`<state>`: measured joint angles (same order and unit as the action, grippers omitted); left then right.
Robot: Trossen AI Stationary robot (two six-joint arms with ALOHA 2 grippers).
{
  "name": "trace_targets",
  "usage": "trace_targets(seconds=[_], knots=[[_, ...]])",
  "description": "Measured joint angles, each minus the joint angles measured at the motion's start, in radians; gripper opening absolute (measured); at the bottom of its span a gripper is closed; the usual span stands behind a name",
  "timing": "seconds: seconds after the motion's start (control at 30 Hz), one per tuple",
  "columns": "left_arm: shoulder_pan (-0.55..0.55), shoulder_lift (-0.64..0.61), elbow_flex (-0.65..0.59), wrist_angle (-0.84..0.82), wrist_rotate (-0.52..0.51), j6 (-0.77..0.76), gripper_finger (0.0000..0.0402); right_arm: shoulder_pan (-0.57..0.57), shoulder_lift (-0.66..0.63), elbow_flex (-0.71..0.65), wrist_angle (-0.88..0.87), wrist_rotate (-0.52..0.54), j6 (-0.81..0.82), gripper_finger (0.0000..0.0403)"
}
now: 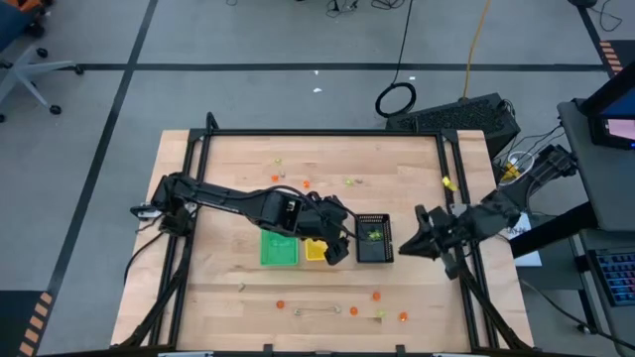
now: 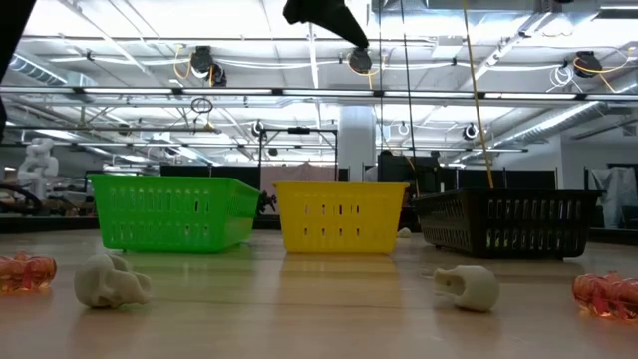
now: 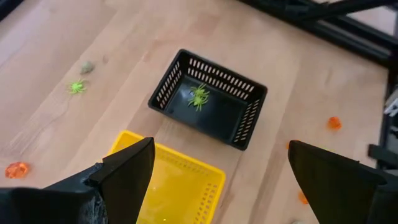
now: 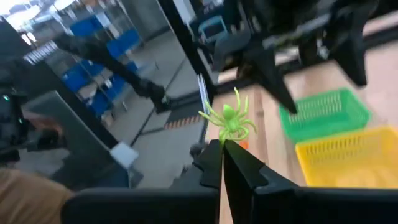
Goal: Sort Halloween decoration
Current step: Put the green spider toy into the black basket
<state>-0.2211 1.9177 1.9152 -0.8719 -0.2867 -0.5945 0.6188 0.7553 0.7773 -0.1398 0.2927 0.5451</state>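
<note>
Three slotted plastic baskets stand in a row mid-worktop (image 1: 218, 297): green (image 1: 279, 248), yellow (image 1: 316, 250), black (image 1: 374, 238). The black one holds a yellow-green spider (image 3: 198, 96). No legible markings. Right pincer (image 4: 222, 149), just beside the black basket, is clenched on a second spindly green spider (image 4: 229, 122). Left pincer (image 3: 217, 171) hangs spread wide above the yellow basket, holding nothing. Orange trinkets (image 1: 377, 295) and pale skulls (image 2: 111, 279) lie scattered on the wood.

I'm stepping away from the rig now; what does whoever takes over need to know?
Left gripper: open, empty, over the yellow tray.
Right gripper: shut on a yellow-green spider, beside the black tray.
Done: one yellow-green spider lies in the black tray.
Left: orange, whitish and yellow-green trinkets still scattered on the table. Green tray contents unclear.
</note>
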Motion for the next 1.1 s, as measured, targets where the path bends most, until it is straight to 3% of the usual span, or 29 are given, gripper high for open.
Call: trace_targets(seconds=[0.37, 0.57, 0.73, 0.9, 1.1], knots=[[-0.037, -0.138, 0.000, -0.089, -0.021, -0.055, 0.0368, -0.121, -0.005, 0.000, 0.025, 0.019, 0.016, 0.0000], [-0.057, -0.196, 0.000, -0.132, -0.082, -0.055, 0.0368, -0.167, 0.022, 0.000, 0.183, -0.035, -0.005, 0.0000], [-0.053, -0.206, 0.000, -0.214, -0.092, -0.055, 0.0368, -0.175, 0.028, 0.000, 0.134, -0.033, 0.003, 0.0000], [-0.050, -0.206, 0.000, -0.280, -0.089, -0.054, 0.0368, -0.175, 0.045, 0.000, 0.133, -0.035, 0.072, 0.0000], [-0.042, -0.206, 0.000, -0.255, -0.088, -0.048, 0.0368, -0.175, 0.045, 0.000, 0.137, -0.089, 0.277, 0.0000]])
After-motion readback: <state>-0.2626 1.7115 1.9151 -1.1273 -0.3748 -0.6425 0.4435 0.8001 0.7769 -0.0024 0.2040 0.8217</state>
